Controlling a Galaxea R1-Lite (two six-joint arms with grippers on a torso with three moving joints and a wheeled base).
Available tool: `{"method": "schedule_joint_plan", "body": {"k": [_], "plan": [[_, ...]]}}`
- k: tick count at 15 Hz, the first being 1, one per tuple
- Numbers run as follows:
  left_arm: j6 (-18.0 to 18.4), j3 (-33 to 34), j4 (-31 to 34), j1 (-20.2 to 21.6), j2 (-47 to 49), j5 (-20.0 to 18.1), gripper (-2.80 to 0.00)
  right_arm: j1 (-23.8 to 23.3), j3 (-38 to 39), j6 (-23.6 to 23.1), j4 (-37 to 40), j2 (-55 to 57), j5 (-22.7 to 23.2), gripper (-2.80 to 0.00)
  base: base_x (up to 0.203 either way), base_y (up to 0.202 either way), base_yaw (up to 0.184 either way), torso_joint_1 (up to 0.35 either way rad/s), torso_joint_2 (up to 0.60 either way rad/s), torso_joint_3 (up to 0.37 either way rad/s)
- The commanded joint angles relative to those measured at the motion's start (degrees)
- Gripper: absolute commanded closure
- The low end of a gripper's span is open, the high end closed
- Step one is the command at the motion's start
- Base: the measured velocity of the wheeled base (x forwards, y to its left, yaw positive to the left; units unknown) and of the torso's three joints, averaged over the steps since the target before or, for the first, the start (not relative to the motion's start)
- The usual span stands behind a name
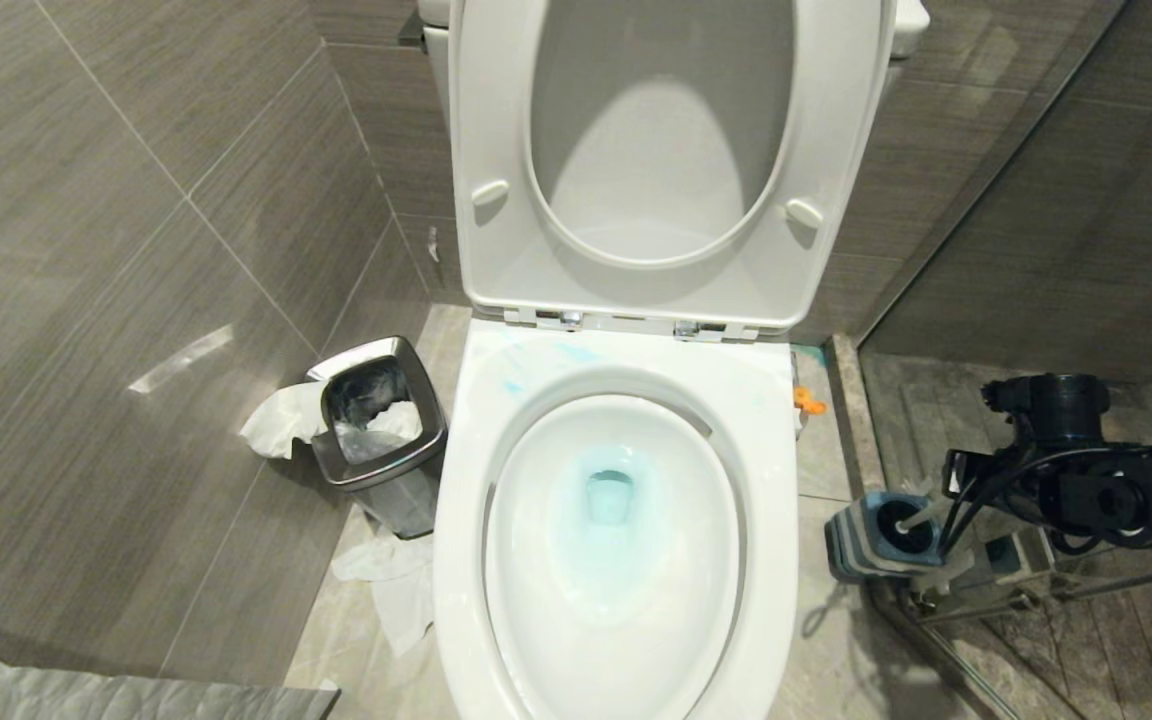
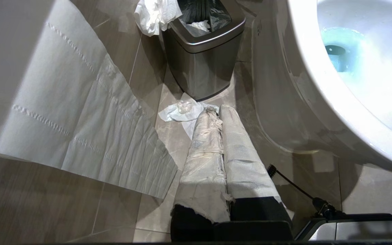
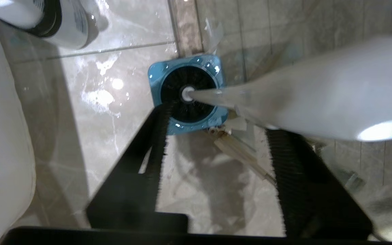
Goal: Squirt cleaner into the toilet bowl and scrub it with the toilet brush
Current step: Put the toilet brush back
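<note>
Brush step: toilet brush (image 3: 284, 92) sits in its blue holder (image 1: 871, 540) at lower right of head view, right gripper (image 3: 216, 163) above it, jaws apart beside the handle, not gripping. Toilet bowl (image 1: 616, 540) centre, blue-tinted water. Next likely: close and lift, or withdraw if scrubbing's done. Left gripper (image 2: 221, 112) shut, idle.
</note>
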Motion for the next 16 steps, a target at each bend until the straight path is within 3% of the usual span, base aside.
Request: {"method": "schedule_joint_plan", "body": {"k": [1, 9, 12, 13, 16], "plan": [[0.0, 0.0, 0.0, 0.0, 0.1, 0.0, 0.00, 0.0, 2.7, -0.9, -0.7, -2.5, 0.3, -2.80, 0.000, 0.000, 0.000, 0.000, 0.00, 0.000], [0.0, 0.0, 0.0, 0.0, 0.1, 0.0, 0.00, 0.3, 18.3, -5.1, -0.7, -20.6, 11.6, -2.80, 0.000, 0.000, 0.000, 0.000, 0.00, 0.000], [0.0, 0.0, 0.0, 0.0, 0.1, 0.0, 0.00, 0.6, 21.6, -10.3, -1.0, -27.8, 15.9, -2.80, 0.000, 0.000, 0.000, 0.000, 0.00, 0.000], [0.0, 0.0, 0.0, 0.0, 0.1, 0.0, 0.00, 0.7, 22.9, -13.2, -2.4, -29.6, 16.8, 0.00, 0.000, 0.000, 0.000, 0.000, 0.00, 0.000], [0.0, 0.0, 0.0, 0.0, 0.1, 0.0, 0.00, 0.8, 27.6, -17.0, -10.6, -30.6, 17.5, 0.00, 0.000, 0.000, 0.000, 0.000, 0.00, 0.000]]}}
